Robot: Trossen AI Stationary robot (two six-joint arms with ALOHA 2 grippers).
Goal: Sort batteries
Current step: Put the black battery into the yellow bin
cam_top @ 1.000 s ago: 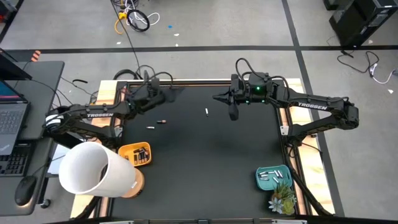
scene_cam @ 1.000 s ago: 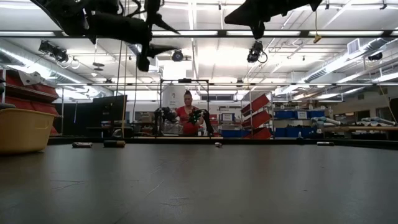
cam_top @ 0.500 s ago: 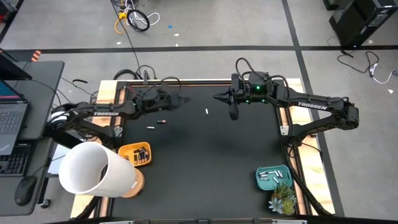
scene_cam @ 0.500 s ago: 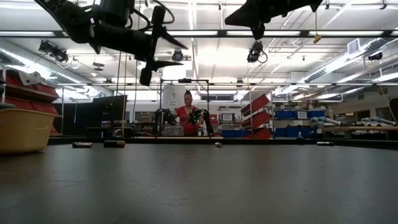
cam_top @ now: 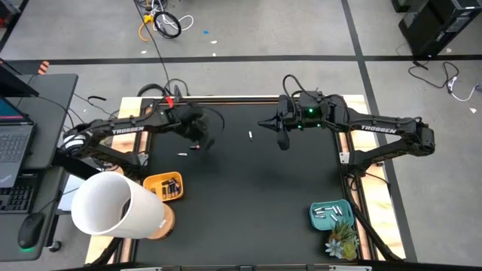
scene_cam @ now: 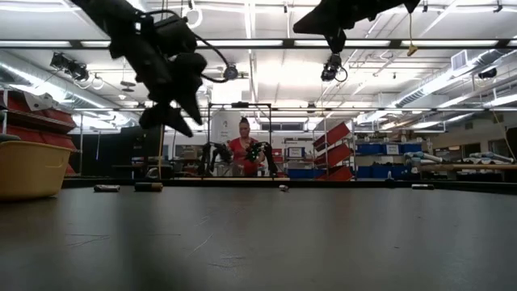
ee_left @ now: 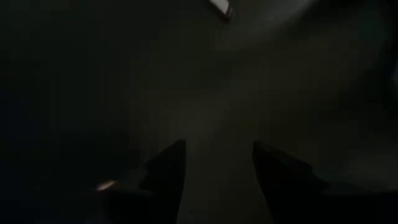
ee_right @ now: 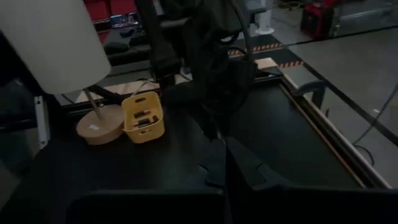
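Four batteries lie loose on the black table (cam_top: 248, 181): a white one (cam_top: 181, 154), a dark one (cam_top: 195, 147), another white one (cam_top: 250, 135) and one more. My left gripper (cam_top: 202, 138) hangs open over the dark one, slanting down, well clear of the table in the low view (scene_cam: 174, 117). In its wrist view the gripper (ee_left: 214, 165) has only bare table between its fingers; a white battery (ee_left: 219, 7) lies farther off. My right gripper (cam_top: 282, 140) waits shut, high over the far middle, also seen in its wrist view (ee_right: 227, 163).
A yellow bin (cam_top: 164, 187) with dark batteries stands at the near left beside a white lamp (cam_top: 113, 205). A teal tray (cam_top: 330, 214) with white batteries and a small plant (cam_top: 340, 242) stand at the near right. A person (scene_cam: 244, 153) works far behind the table.
My left gripper has tipped from about level to slanting down at the table. It has sunk a lot and come toward the near edge, over the dark battery. It has stayed open.
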